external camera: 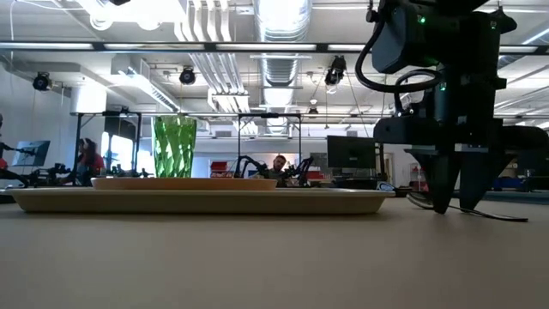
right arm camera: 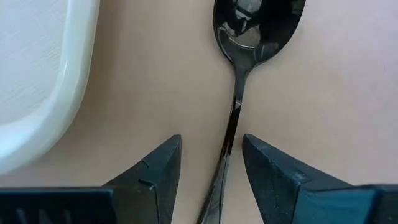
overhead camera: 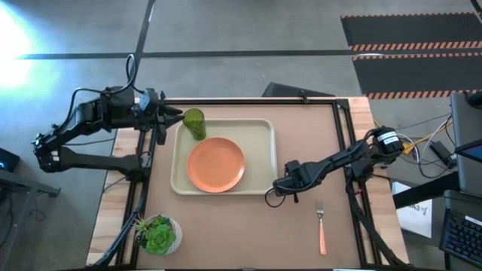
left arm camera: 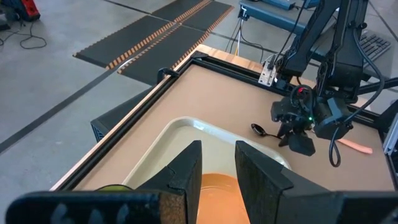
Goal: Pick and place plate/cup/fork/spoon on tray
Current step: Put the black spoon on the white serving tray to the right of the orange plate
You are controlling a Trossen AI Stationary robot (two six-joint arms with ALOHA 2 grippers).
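The dark metal spoon (right arm camera: 239, 93) lies flat on the table just off the cream tray's (overhead camera: 260, 139) right near corner. My right gripper (right arm camera: 211, 140) points down over it, open, one finger on each side of the spoon's handle with a gap showing to each; its fingertips reach the tabletop in the low view (external camera: 450, 206). The orange plate (overhead camera: 216, 164) and the green cup (overhead camera: 194, 123) stand on the tray. The pink-handled fork (overhead camera: 321, 226) lies on the table at the near right. My left gripper (overhead camera: 172, 119) is open and empty beside the cup, at the tray's far left corner.
A white bowl of green leaves (overhead camera: 157, 233) stands at the table's near left corner. Bare brown tabletop lies between the tray and the fork. The table's raised black frame (overhead camera: 343, 120) runs along the far and right edges.
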